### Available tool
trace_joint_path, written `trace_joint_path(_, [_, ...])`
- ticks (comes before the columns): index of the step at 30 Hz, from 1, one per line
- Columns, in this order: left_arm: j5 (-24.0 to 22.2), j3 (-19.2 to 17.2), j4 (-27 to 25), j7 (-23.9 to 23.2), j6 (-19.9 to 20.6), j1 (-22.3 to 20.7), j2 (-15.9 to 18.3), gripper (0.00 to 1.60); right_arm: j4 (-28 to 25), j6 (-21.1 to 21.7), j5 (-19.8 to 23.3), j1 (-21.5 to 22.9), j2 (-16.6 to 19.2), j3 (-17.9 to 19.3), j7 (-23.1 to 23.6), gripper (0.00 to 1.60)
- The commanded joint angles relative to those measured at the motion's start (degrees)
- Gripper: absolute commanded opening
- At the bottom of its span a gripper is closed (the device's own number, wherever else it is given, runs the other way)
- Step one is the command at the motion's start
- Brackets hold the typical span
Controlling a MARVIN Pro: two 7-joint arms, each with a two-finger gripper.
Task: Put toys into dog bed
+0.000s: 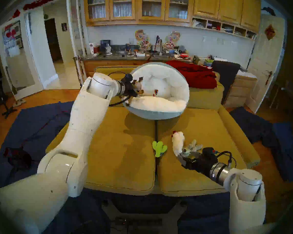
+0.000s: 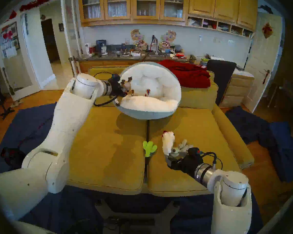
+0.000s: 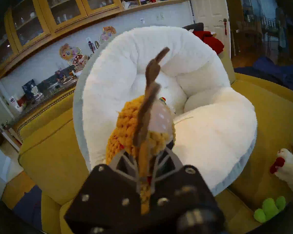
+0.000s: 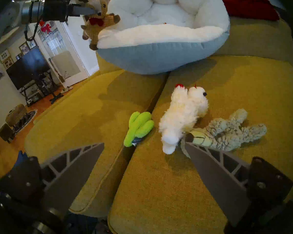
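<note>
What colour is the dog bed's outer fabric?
Pale grey-blue on the dog bed; clearest in the right wrist view.

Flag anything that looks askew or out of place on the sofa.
The dog bed sits tilted, its far side propped against the sofa back and its near edge overhanging the seam between the seat cushions. Nothing looks spilled or damaged.

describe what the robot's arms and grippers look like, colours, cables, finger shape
Both arms have bulky cream-white shells with small dark screw holes and a polished silver wrist ring. The left gripper and right gripper are matte black blocks; the right one shows a red spot on top. Black cables loop from each wrist. The fingers are grey, tapering to points, with open triangular trusswork.
</note>
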Motion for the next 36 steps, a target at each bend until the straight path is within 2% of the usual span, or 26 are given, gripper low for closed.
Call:
trace_joint_path(1, [0.2, 0.2, 0.7, 0.5, -0.2, -6.1, -1.8, 0.00, -0.9, -0.3, 0.2, 0.7, 0.1, -0.1, 0.1, 1.60])
trace_joint_path(36, [4.2, 1.4, 11.5, 2.5, -0.3, -13.5, -6.2, 0.00, 1.0, -0.3, 0.2, 0.9, 0.2, -0.1, 0.1, 1.60])
